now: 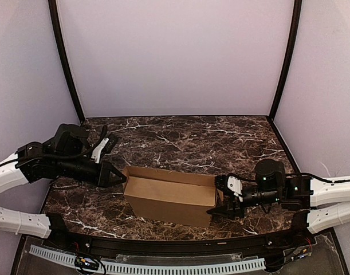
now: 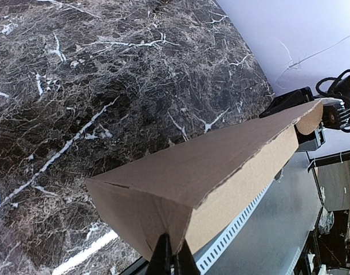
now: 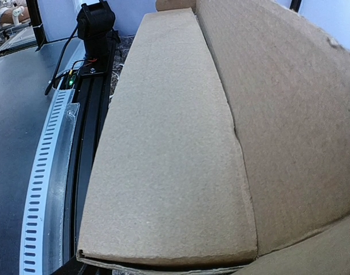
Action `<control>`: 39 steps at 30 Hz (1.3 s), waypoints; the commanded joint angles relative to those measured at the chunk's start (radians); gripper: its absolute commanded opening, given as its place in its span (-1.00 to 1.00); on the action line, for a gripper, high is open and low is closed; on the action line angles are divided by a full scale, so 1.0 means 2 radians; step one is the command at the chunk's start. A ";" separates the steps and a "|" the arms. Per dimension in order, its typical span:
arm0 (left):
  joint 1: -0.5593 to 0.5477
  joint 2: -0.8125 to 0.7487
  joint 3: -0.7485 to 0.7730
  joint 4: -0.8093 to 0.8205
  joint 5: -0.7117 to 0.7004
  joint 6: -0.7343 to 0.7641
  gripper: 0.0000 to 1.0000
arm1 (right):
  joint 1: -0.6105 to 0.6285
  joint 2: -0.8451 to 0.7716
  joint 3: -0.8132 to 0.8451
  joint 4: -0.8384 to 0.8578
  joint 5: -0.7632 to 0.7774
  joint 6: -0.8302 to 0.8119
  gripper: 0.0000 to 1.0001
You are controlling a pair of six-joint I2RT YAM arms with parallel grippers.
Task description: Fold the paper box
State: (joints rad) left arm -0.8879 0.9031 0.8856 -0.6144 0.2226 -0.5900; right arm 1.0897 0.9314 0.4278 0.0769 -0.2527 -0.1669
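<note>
Left gripper point(image 1: 121, 179) lay shut in the overhead view, its closed tip touching the left end of the paper box point(image 1: 169, 197). That box, plain brown corrugated cardboard folded into a shallow open trough, sat on the dark marble table point(image 1: 192, 137) near the front edge, between the two arms. At its right end the right gripper point(image 1: 218, 197) stood with its jaws part-way apart, one finger behind the end wall and one in front of it. I could not tell whether they were pinching the cardboard or only straddling it. A white slotted strip point(image 1: 163, 267) ran along the front of the table below the box.

From the left wrist, the left gripper's two fingers point(image 2: 163, 259) showed pressed together at the bottom of the frame, right at the lower edge of the box's near end wall point(image 2: 140, 220). The box stretched away to the upper right, where dark parts of the right arm point(image 2: 289, 103) met its far end.

From the right wrist, cardboard point(image 3: 175, 160) filled nearly everything, a long panel meeting a broader one at a crease. The right gripper's own fingers did not show. To the left ran a black rail point(image 3: 89, 143), where a small green light point(image 3: 71, 82) glowed, and the slotted strip point(image 3: 46, 172).
</note>
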 commanded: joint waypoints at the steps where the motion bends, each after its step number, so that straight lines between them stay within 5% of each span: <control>1: -0.011 0.013 0.007 -0.075 -0.035 -0.029 -0.99 | -0.002 0.006 0.007 0.007 0.027 0.022 -0.61; 24: -0.034 0.018 0.035 -0.021 -0.053 -0.126 -0.99 | -0.002 -0.027 -0.015 0.006 0.032 0.017 -0.62; 39: -0.034 -0.042 -0.071 -0.046 -0.077 -0.149 -0.99 | -0.001 -0.023 -0.006 -0.003 0.041 0.025 -0.62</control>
State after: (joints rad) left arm -0.9543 0.8459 0.8230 -0.5453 0.1074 -0.8539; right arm 1.0931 0.8825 0.4072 0.0734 -0.2390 -0.1566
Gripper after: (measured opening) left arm 0.009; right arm 0.596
